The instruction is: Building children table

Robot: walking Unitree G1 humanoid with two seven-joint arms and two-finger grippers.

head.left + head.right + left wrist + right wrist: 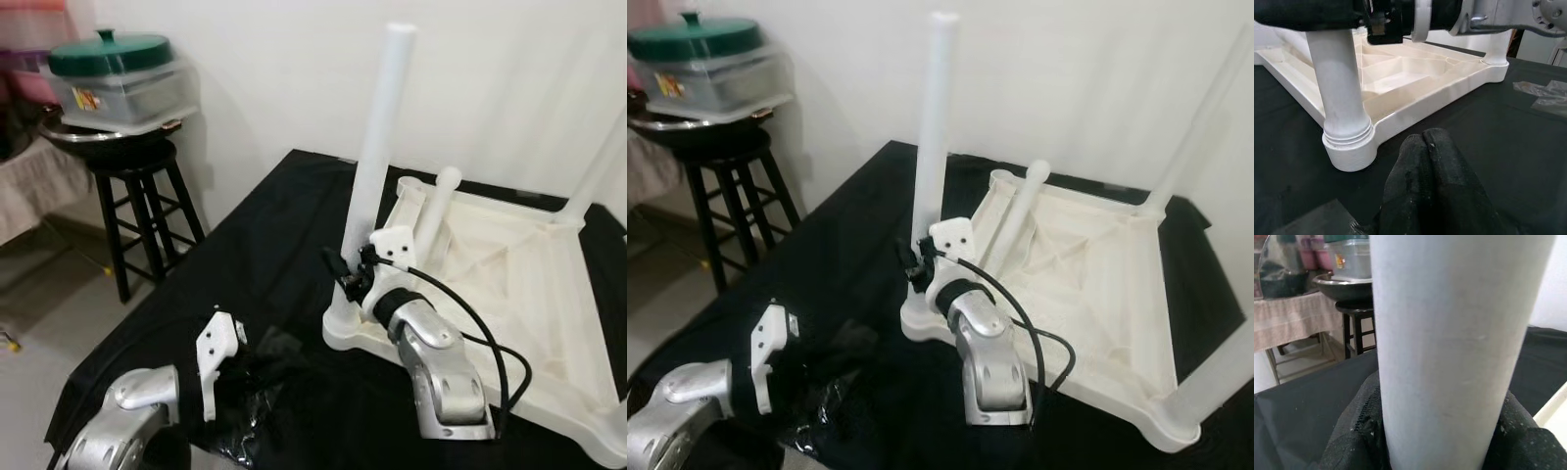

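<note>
Left gripper (pixel 257 354) sits low at the lower left of the head view above the black cloth (pixel 245 255), its two fingers (pixel 1430 196) pressed together and holding nothing, just beside a crumpled clear plastic bag (pixel 245 411). Toward the middle, the right gripper (pixel 351 274) is clamped around the lower part of one upright white table leg (pixel 377 147), a finger on each side of the tube. That leg stands in the near-left corner socket of the single upturned white tabletop (pixel 519 284), which lies on the cloth in the right half of the frame. Four legs can be counted: the gripped one, a loose leg (pixel 436 211) leaning on the tabletop's underside, one (pixel 1200 117) upright at the far right corner, and one (pixel 1225 377) at the near right corner. At upper left, one black stool (pixel 142 211) carries a dark bowl and a green-lidded container (pixel 116 78) whose small label cannot be read.
</note>
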